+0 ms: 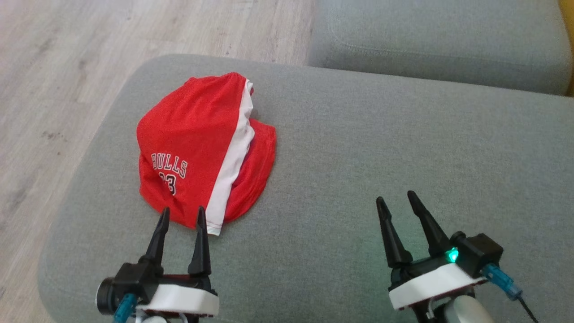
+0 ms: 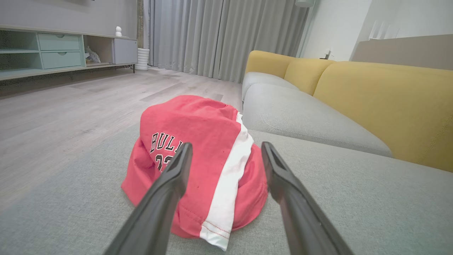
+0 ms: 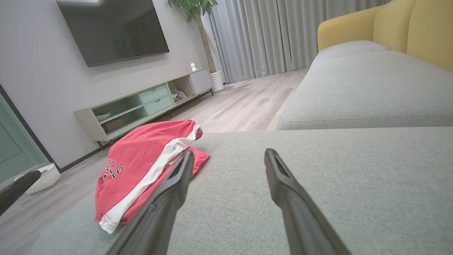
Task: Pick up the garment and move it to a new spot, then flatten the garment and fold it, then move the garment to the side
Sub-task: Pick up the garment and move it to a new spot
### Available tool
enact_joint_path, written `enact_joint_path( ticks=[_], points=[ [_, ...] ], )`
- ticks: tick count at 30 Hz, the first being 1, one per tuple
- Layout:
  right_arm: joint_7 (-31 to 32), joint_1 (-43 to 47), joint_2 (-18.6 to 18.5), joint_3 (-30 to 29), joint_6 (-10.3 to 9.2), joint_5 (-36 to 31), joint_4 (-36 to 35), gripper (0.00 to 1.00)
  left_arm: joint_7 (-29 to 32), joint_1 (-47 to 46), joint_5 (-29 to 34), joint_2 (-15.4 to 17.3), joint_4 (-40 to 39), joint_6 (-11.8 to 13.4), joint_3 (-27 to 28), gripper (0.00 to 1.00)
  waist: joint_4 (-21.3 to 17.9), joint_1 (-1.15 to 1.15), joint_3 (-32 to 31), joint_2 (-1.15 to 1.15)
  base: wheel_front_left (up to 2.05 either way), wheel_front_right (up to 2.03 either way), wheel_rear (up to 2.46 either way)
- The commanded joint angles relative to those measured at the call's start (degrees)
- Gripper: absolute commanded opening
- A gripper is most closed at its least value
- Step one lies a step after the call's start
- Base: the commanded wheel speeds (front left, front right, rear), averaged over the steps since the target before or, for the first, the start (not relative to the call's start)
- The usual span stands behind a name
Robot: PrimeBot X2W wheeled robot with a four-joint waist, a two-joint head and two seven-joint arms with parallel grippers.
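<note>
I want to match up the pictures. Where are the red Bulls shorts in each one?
Head view: the red Bulls shorts lie left of the middle, on the grey cushion.
Left wrist view: the shorts are in the middle, a bit low.
Right wrist view: the shorts are at the lower left.
Shared landmark: the white stripe running down the shorts.
</note>
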Motion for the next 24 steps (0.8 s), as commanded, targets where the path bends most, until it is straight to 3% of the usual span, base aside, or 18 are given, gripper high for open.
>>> enact_joint_path(
  ticks=[1,6,11,16,20,21,24],
  points=[
    [-0.63,-1.19,-0.36,1.72,-0.10,0.25,-2.00,1.00,-0.55,-1.59,0.62,-0.09,-2.05,0.08,2.31,1.00,-0.35,0.00,0.65,0.00,0.00,0.00,0.00],
    [-0.63,-2.51,-0.36,2.16,-0.10,0.16,-2.41,1.00,-0.55,-4.94,2.27,0.51,-1.82,-1.47,3.96,1.00,-1.99,0.00,3.48,0.00,0.00,0.00,0.00],
    [-0.63,-4.64,-0.36,1.64,-0.10,-0.67,-3.29,1.00,0.10,-16.04,4.67,5.13,0.57,-4.38,3.96,1.00,-3.88,0.00,8.48,0.00,0.00,0.00,0.00],
    [-0.63,-7.44,-0.36,1.96,-0.10,-1.22,-3.94,1.00,10.93,-32.11,3.57,11.90,6.96,-7.12,0.62,1.00,-6.40,0.00,14.06,0.00,0.00,0.00,0.00],
    [-0.63,-9.63,-0.36,3.01,-0.10,-1.05,-4.36,1.00,21.57,-42.91,-0.93,18.03,13.02,-7.44,-5.70,1.00,-9.01,0.00,18.16,0.00,0.00,0.00,0.00],
    [-0.63,-9.63,-0.36,3.01,-0.10,-1.05,-4.36,1.00,21.57,-42.91,-0.93,18.03,13.02,-7.44,-5.70,1.00,-9.01,0.00,18.16,0.00,0.00,0.00,0.00],
    [-0.63,-10.89,-0.36,3.61,-0.10,-0.80,-4.58,1.00,26.62,-49.09,-4.50,22.22,17.50,-7.46,-8.63,1.00,-10.77,0.00,20.65,0.00,0.00,0.00,0.00]
  ],
)
